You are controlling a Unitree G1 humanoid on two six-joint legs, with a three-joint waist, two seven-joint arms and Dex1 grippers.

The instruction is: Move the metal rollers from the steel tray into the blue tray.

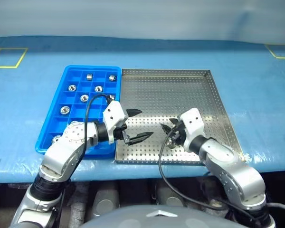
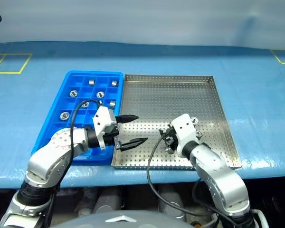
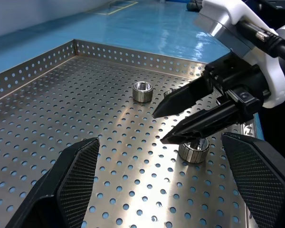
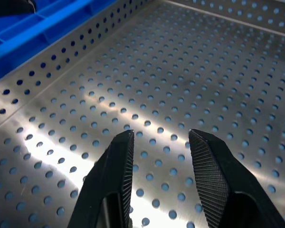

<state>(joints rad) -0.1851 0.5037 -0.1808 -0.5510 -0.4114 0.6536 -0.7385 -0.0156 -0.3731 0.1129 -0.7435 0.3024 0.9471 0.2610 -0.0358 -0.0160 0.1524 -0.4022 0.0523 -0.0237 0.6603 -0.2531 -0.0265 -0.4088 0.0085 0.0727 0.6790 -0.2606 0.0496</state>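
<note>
The blue tray (image 1: 57, 124) holds several metal rollers (image 1: 84, 98), the steel tray (image 1: 180, 90) three near the right gripper, while the left gripper (image 1: 136, 124) gapes and the right gripper (image 4: 160, 156) hovers part-open, empty.

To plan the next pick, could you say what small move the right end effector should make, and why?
Probably lower the right end effector onto the roller beneath it: its fingers stand empty, and the roller lies on the steel tray.
</note>
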